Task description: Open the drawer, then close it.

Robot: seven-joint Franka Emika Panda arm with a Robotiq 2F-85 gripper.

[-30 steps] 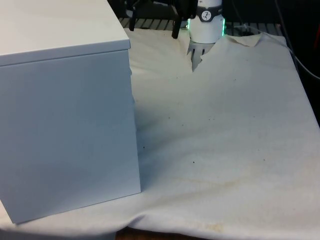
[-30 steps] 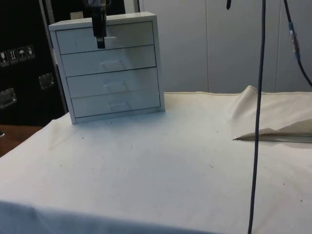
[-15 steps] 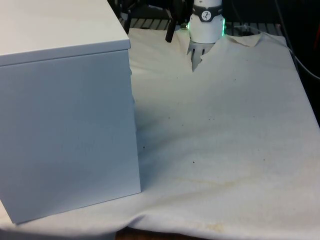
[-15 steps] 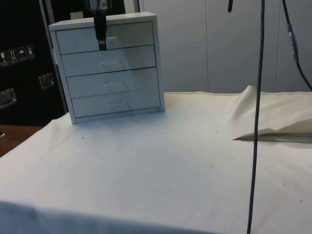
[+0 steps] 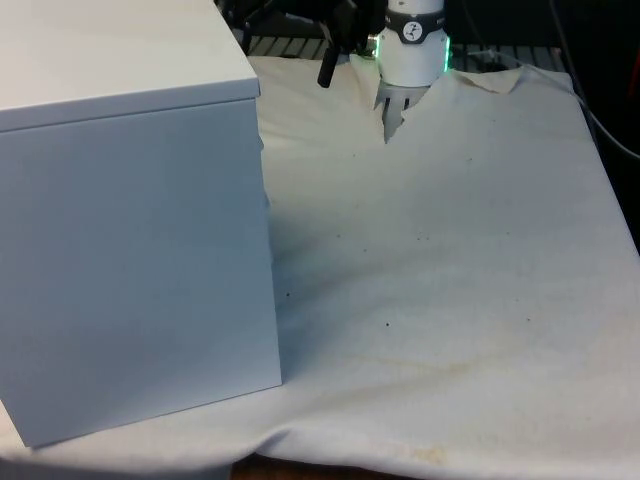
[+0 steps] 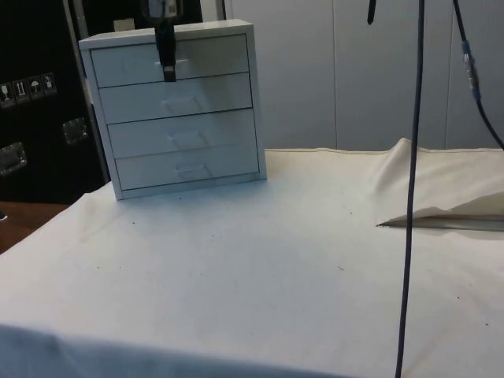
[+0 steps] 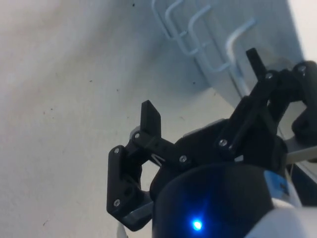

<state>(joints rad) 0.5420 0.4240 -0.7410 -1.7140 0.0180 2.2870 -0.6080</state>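
Since the earlier frames the gripper has sunk slightly down the top drawer front, fingers spread apart and holding nothing. In the side view's upper left stands the chest of drawers, all drawers shut, handles running level and facing the camera. A low approach could miss the top handle and snag the second drawer.

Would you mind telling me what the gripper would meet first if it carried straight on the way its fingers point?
Probably the tablecloth: the open gripper points downward beside the top drawer's handle, with nothing visible between, though depth is unclear.
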